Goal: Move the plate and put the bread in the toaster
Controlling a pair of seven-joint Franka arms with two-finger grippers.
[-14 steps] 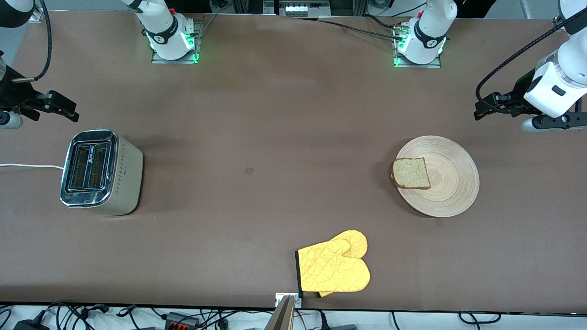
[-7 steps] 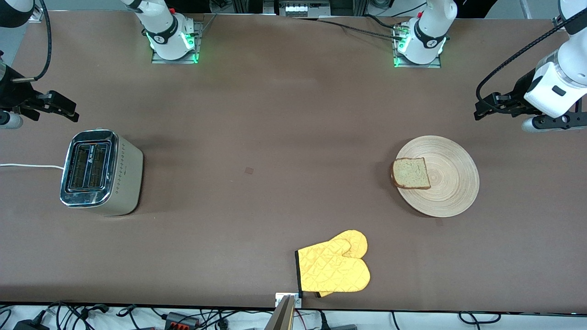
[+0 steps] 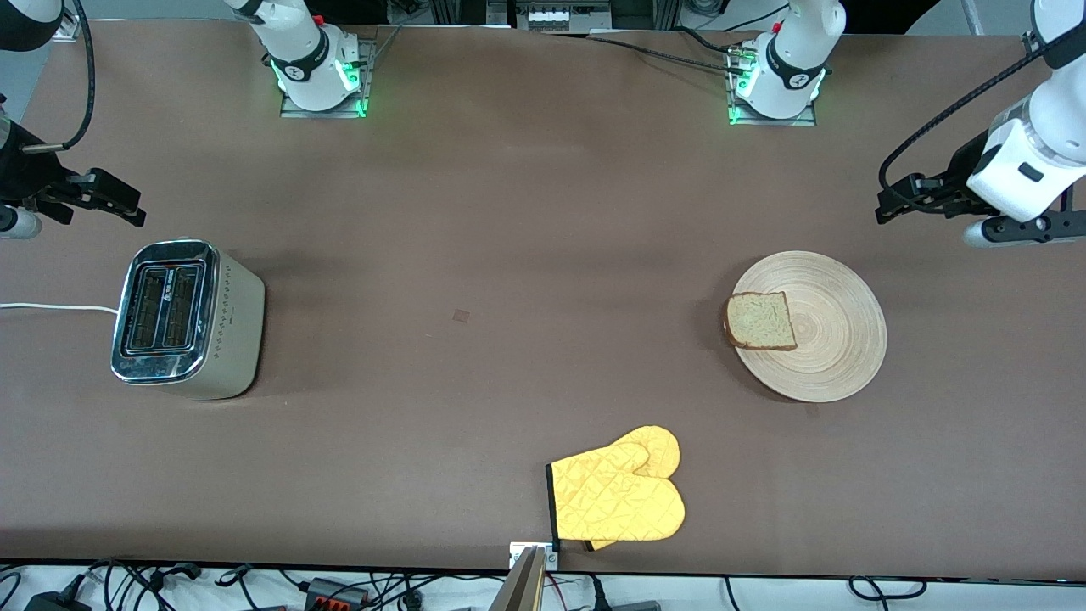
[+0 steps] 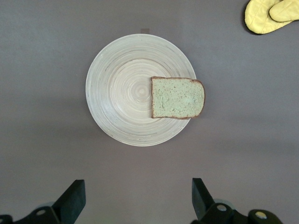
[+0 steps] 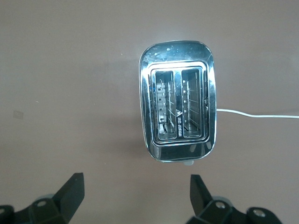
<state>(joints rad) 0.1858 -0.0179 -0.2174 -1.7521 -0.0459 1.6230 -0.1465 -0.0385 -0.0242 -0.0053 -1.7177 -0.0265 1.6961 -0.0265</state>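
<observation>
A: Surface [image 3: 509,255]: one long brown top, both arm bases along one long edge, cables hanging off the edge nearest the front camera. Status of the task?

B: Nothing done yet, by my reading. The plate [image 3: 827,339] lies flat toward the left arm's end of the surface, not yet shifted as far as I can judge. The bread [image 3: 761,321] rests on it, out at the rim on the side facing the toaster, crust slightly overhanging; reading the plate as a clock in the front view, that is about 9 o'clock.

A: Containers?

B: The plate carries the one slice only. The toaster [image 3: 182,318] stands upright at the right arm's end, well apart from the plate; both slots are empty in the right wrist view, white cord [image 3: 51,307] running off the surface end.

A: Grippers?

B: Left gripper [image 3: 895,202] hangs in the air over bare surface off the plate's edge, roughly 1 o'clock from it, jaws spread wide, holding nothing. Right gripper [image 3: 119,204] hangs off the toaster's end at about 11 o'clock, jaws likewise apart and empty.

A: Anything else?

B: A yellow oven mitt [image 3: 619,496] lies near the front camera's edge, at about 7 o'clock from the plate. Remaining: move plate, lift bread, drop it into a slot.
</observation>
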